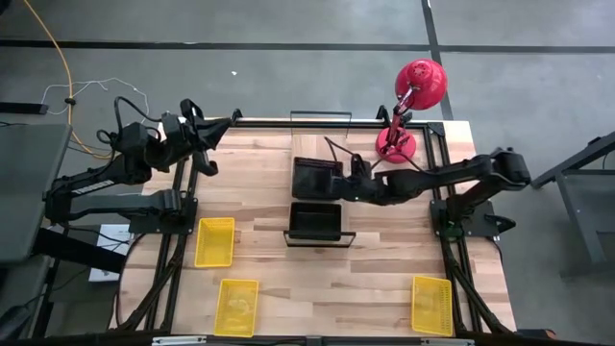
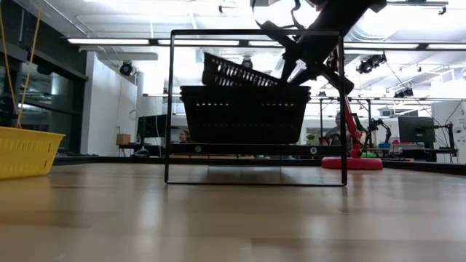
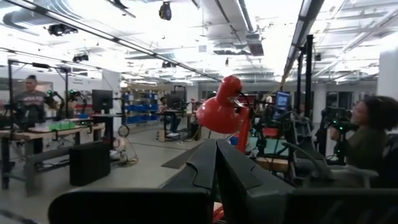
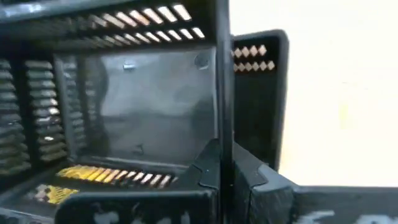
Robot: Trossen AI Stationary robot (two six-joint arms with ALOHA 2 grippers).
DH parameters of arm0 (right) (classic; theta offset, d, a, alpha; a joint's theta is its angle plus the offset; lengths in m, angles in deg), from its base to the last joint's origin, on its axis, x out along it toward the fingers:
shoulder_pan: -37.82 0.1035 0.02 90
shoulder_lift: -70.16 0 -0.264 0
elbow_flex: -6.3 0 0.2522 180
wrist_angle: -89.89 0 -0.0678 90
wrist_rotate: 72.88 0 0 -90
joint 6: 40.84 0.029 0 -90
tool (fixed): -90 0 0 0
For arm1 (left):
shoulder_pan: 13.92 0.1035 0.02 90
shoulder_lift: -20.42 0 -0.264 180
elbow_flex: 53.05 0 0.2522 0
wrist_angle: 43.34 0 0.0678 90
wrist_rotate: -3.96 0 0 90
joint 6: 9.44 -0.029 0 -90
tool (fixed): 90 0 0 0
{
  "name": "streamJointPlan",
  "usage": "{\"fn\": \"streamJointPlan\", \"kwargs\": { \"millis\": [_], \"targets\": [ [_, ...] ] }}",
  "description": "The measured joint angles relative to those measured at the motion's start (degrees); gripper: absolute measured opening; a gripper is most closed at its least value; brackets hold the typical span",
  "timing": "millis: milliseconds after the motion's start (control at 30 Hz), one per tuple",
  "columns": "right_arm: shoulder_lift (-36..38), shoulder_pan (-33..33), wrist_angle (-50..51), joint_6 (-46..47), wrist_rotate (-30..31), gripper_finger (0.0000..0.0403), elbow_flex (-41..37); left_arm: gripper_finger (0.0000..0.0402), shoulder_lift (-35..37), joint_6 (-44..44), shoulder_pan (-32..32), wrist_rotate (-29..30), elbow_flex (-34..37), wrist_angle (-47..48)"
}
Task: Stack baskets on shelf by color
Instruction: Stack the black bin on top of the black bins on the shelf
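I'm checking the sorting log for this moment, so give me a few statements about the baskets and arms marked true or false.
1. Three yellow baskets lie on the table, at and. True.
2. The right pincer is shut on the rim of a black basket. True.
3. That held black basket sits level on the table. False: in the low view it is tilted, above a second black basket.
4. The left pincer is holding a yellow basket. False: it holds nothing and waits at the table's far left corner.
5. A red desk lamp stands at the table's far right. True.
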Motion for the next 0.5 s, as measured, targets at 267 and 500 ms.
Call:
{"fn": "streamJointPlan", "kwargs": {
  "millis": [267,500],
  "targets": [
    [-1.32,-1.54,5.41,0.02,-3.75,0.0000,1.06,0.0000,0.00,1.09,0.00,0.29,0.00,0.01],
    [-1.33,-2.45,5.09,0.33,-5.21,0.0000,1.06,0.0000,0.00,1.09,0.00,0.37,0.00,0.00]
  ]
}}
